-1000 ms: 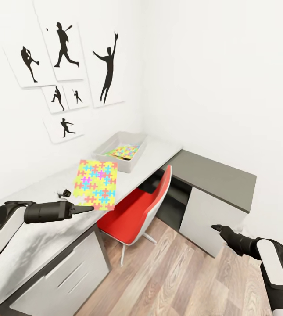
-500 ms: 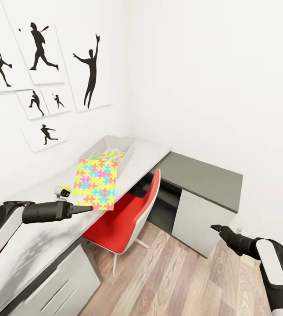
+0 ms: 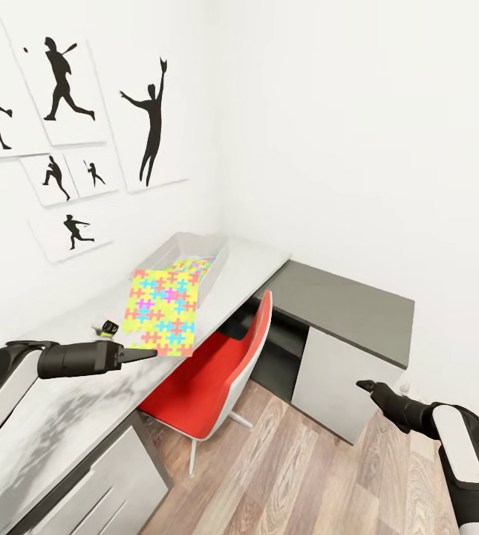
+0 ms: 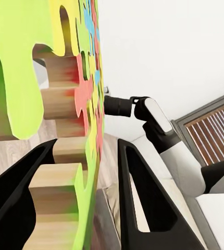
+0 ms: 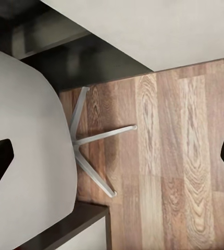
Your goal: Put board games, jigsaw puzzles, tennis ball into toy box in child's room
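The left gripper (image 3: 148, 354) holds a jigsaw puzzle (image 3: 160, 311) by its bottom edge. The puzzle stands up almost straight, like a little flag, above the front part of the white table (image 3: 61, 401). In the left wrist view the two black fingers (image 4: 135, 198) sit on each side of the puzzle's (image 4: 73, 104) thin edge, closed on it.

The toy box (image 3: 194, 256) is farther along the table, past the held puzzle and near the corner of the room. The held puzzle hides the near end of the box. A second jigsaw puzzle (image 3: 194, 269) lies inside the box. The tennis ball (image 3: 110, 326) is on the table just beside the held puzzle, on the wall side, with a small dark thing touching it.

A red chair (image 3: 217, 371) is tucked in at the table's front edge, right under the held puzzle. The lower grey side desk (image 3: 347, 308) joins the table past the box. The wall with black sports pictures (image 3: 68, 82) runs close behind the table.

The right gripper (image 3: 365, 386) hangs low over the wood floor (image 3: 306, 475), well apart from the table. Its fingers are spread wide in the right wrist view and hold nothing. There is open floor around it, with the chair's silver legs (image 5: 94, 143) below.
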Tool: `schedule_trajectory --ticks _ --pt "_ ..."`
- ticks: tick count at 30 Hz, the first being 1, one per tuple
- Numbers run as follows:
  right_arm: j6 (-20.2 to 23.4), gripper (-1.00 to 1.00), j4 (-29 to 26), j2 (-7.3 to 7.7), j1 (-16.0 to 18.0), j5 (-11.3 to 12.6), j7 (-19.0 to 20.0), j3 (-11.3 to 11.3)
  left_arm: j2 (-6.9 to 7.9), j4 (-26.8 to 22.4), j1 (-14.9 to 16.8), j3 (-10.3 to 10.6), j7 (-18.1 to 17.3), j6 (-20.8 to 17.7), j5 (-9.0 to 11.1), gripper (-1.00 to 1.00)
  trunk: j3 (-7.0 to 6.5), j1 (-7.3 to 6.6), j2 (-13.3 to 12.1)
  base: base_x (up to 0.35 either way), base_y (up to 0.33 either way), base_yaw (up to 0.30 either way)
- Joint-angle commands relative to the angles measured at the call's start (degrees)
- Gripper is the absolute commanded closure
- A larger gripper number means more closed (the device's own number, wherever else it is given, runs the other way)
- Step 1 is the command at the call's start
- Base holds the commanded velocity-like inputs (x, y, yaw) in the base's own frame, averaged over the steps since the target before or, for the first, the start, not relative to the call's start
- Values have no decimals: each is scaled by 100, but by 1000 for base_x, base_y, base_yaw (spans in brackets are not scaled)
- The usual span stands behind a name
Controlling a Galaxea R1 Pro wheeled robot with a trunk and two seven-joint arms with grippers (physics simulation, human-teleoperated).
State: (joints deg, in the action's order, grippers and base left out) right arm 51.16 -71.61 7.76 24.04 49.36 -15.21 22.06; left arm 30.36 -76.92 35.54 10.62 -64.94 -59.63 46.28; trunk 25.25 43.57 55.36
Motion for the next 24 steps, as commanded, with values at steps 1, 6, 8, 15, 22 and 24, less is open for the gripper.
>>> schedule_trajectory --ticks 1,6,8,15,22,24 --pt "18 -100 -6 -1 4 59 -53 6 5 2 8 8 -11 -23 12 100 6 1 5 2 0 0" --pt "11 -100 -17 -2 4 56 -53 15 5 2 6 10 -11 -26 12 100 6 1 5 0 0 0" --pt "11 -100 -17 -1 4 56 -56 12 5 2 6 6 -11 -26 12 100 6 1 5 0 0 0" --pt "8 -100 -19 -10 4 56 -53 10 5 2 6 1 -10 -25 12 100 6 1 5 107 -23 0" --pt "8 -100 -19 -14 4 56 -52 9 5 2 6 2 -11 -24 12 100 6 1 5 104 -5 1" --pt "8 -100 -19 -17 4 56 -52 9 5 6 6 6 -11 -23 12 100 1 1 5 248 0 73"
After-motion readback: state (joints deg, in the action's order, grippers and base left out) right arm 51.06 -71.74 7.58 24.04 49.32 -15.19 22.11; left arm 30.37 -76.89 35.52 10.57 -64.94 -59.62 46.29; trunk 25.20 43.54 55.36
